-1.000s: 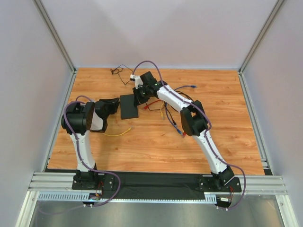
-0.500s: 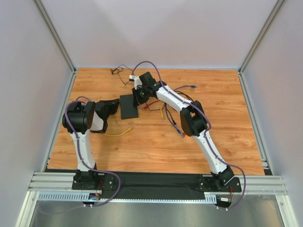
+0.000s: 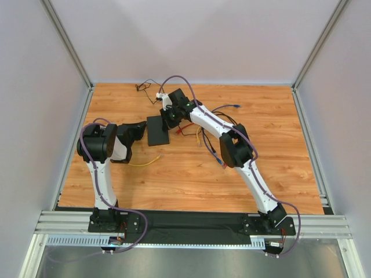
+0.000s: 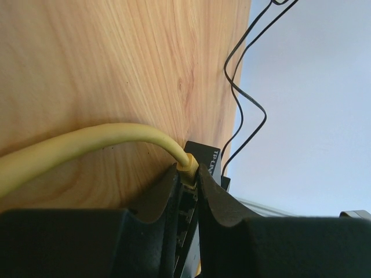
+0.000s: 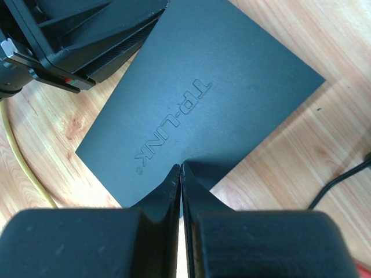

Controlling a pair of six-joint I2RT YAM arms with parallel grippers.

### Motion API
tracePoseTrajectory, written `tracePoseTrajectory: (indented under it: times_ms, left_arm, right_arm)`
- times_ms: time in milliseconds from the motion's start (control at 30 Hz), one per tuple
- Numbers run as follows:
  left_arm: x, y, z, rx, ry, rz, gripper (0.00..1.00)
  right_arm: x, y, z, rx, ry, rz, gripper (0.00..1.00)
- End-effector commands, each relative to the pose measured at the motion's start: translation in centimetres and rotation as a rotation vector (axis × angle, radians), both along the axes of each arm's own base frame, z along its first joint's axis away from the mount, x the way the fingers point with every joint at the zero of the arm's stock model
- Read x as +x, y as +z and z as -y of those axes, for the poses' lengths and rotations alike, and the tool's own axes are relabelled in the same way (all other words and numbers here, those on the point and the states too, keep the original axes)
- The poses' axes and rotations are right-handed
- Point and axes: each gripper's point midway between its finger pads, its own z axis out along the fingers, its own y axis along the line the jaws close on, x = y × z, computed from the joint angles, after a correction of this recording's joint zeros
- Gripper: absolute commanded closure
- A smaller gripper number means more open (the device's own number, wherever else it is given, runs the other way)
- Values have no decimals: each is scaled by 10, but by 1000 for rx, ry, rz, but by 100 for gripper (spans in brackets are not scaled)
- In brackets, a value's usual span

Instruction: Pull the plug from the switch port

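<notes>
The left gripper (image 4: 187,184) flanks the small yellow plastic plug (image 4: 186,166), which sits in a port of the flat matte-black rectangular switch (image 5: 203,81). Whether it pinches yet I cannot tell. The right gripper (image 5: 181,176), clenched empty, rests on the switch's top. A weak pinch could slip off, and light pressure could let the switch drag.

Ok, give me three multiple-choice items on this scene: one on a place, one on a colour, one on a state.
1. Over what do the right claw tips sit?
A) the switch
B) the side wall
C) a metal rail

2. What colour is the cable plugged into the switch?
A) red
B) yellow
C) blue

3. How is the right claw?
A) wide open
B) shut, empty
C) shut on a wire

Answers:
1 A, its tips meet over the switch's black top.
2 B, the cable that ends at the switch's edge is yellow.
3 B, its fingers touch with nothing between them.
</notes>
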Motion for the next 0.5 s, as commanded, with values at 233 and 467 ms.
tracePoseTrajectory:
  times_ms: [233, 467]
  left_arm:
    - [-8, -17, -16, 87, 12, -35, 100]
    - [-7, -16, -34, 107, 47, -35, 100]
  right_arm:
    - [-20, -67, 29, -195, -194, -159, 99]
    - [-18, -80, 41, -216, -351, -226, 100]
